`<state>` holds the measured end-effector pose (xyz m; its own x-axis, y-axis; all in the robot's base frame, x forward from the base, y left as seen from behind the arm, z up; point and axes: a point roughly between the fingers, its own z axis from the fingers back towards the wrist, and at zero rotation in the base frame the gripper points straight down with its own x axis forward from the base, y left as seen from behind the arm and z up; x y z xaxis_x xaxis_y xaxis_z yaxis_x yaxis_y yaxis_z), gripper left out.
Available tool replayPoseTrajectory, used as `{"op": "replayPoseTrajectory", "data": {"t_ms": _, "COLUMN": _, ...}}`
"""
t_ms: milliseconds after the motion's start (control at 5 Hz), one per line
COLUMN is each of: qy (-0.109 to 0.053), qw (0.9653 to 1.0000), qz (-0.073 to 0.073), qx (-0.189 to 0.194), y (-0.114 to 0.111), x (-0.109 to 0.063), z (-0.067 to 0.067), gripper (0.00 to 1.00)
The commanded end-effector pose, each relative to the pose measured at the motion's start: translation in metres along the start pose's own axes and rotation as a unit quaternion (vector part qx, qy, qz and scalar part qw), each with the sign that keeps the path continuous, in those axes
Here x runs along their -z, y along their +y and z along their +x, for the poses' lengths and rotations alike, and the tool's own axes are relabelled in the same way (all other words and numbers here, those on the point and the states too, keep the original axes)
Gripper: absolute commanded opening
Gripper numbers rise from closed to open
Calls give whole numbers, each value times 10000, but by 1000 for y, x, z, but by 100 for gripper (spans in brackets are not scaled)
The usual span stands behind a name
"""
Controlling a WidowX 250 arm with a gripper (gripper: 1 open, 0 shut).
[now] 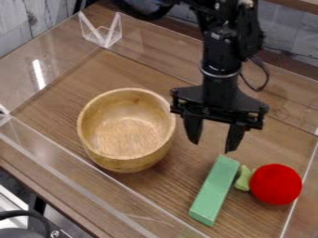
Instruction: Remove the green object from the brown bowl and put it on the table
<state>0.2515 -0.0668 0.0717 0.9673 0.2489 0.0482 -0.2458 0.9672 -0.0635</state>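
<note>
The green object (215, 190) is a long flat block lying on the wooden table (137, 191), to the right of the brown bowl (125, 128). The bowl is wooden, round, and holds nothing. My gripper (214, 141) hangs pointing down above the block's far end, between bowl and block, clear of both. Its two dark fingers (194, 131) stand spread apart with nothing between them.
A red ball with a small green piece (274, 184) lies against the block's right side. Clear acrylic walls (50, 153) ring the table. A clear folded stand (99, 31) sits at the back left.
</note>
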Motion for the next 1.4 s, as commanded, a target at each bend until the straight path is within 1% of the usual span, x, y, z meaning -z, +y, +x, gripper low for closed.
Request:
{"op": "replayPoseTrajectory", "data": {"t_ms": 0, "qy": -101, "qw": 9995, "qz": -32, "qx": 290, "y": 1, "x": 1, "z": 8, "gripper": 100}}
{"op": "replayPoseTrajectory", "data": {"t_ms": 200, "qy": -79, "qw": 9985, "qz": -16, "qx": 535, "y": 8, "x": 4, "z": 12, "gripper": 0}}
{"op": "replayPoseTrajectory", "data": {"t_ms": 400, "qy": -88, "qw": 9999, "qz": 45, "qx": 39, "y": 1, "x": 9, "z": 13, "gripper": 0}}
{"op": "replayPoseTrajectory", "data": {"t_ms": 600, "qy": -48, "qw": 9996, "qz": 35, "qx": 285, "y": -1, "x": 5, "z": 18, "gripper": 100}}
{"op": "replayPoseTrajectory", "data": {"t_ms": 800, "qy": -71, "qw": 9987, "qz": -31, "qx": 507, "y": -1, "x": -6, "z": 25, "gripper": 100}}
{"op": "replayPoseTrajectory", "data": {"t_ms": 1000, "qy": -170, "qw": 9994, "qz": -72, "qx": 305, "y": 3, "x": -18, "z": 31, "gripper": 100}}
{"op": "replayPoseTrajectory", "data": {"t_ms": 1200, "qy": -386, "qw": 9992, "qz": -24, "qx": 50, "y": 19, "x": -28, "z": 42, "gripper": 100}}
